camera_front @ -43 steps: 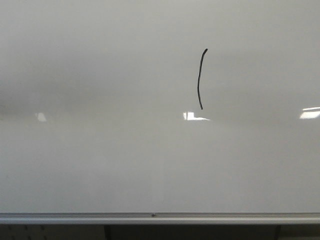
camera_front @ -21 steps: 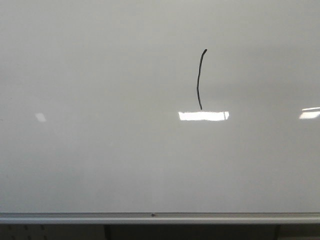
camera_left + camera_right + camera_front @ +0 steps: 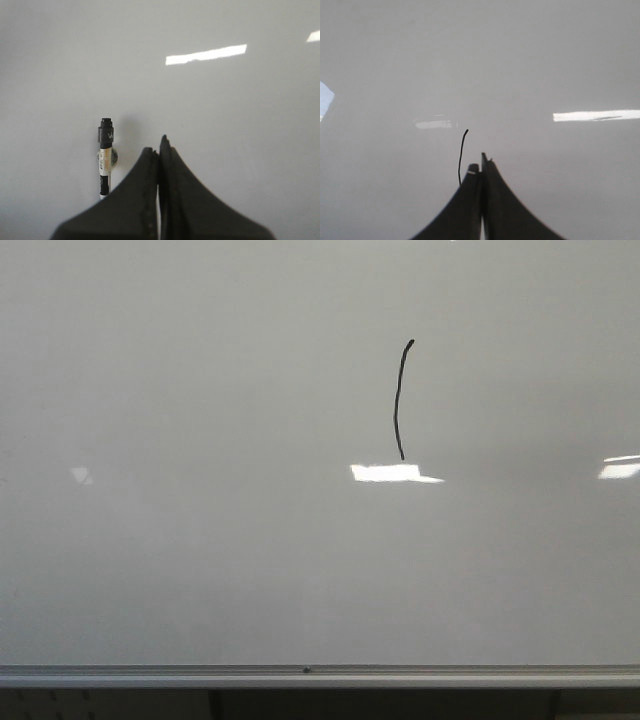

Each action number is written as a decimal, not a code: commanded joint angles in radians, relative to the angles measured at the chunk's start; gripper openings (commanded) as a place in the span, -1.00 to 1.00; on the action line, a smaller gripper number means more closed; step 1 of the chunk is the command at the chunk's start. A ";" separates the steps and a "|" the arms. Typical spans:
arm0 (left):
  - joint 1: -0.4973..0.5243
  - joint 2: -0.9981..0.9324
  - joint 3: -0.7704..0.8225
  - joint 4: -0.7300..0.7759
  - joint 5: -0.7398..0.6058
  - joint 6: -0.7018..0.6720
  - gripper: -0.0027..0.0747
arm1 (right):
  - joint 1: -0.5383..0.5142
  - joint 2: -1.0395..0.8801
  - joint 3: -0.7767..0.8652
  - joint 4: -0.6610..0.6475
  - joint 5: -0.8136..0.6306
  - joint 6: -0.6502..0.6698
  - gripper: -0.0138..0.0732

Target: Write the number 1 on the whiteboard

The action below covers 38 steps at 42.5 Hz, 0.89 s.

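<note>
Front view: number 1 (image 3: 400, 400) unchanged, glare narrower.

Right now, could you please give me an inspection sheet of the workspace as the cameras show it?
Surface: whiteboard, glossy pale grey-white, silver rail along its near edge, bright light reflections on it.
Job's things: number 1, one thin black, slightly curved stroke, right of centre in the front view; also seen in the right wrist view.
Clutter: a marker with a black cap is beside the left gripper, not held.
Grippers: left gripper shut, holding nothing; right gripper shut, holding nothing, near the stroke's lower end.
Cables: nothing seen.
Surroundings: dark gap below the rail; details too dim to tell.
</note>
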 commanded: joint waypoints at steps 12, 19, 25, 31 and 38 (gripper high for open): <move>-0.008 -0.161 0.055 -0.056 -0.055 -0.006 -0.98 | -0.008 -0.030 -0.018 0.012 -0.036 -0.013 -0.88; -0.008 -0.161 0.055 -0.056 -0.055 -0.006 -0.98 | -0.008 -0.030 -0.018 0.012 -0.017 -0.013 -0.88; -0.008 -0.161 0.055 -0.056 -0.055 -0.006 -0.98 | -0.008 -0.030 -0.018 0.012 -0.017 -0.013 -0.88; -0.008 -0.161 0.055 -0.056 -0.055 -0.006 -0.98 | -0.008 -0.030 -0.018 0.012 -0.017 -0.013 -0.88; -0.008 -0.161 0.055 -0.056 -0.055 -0.006 -0.98 | -0.008 -0.030 -0.018 0.012 -0.017 -0.013 -0.88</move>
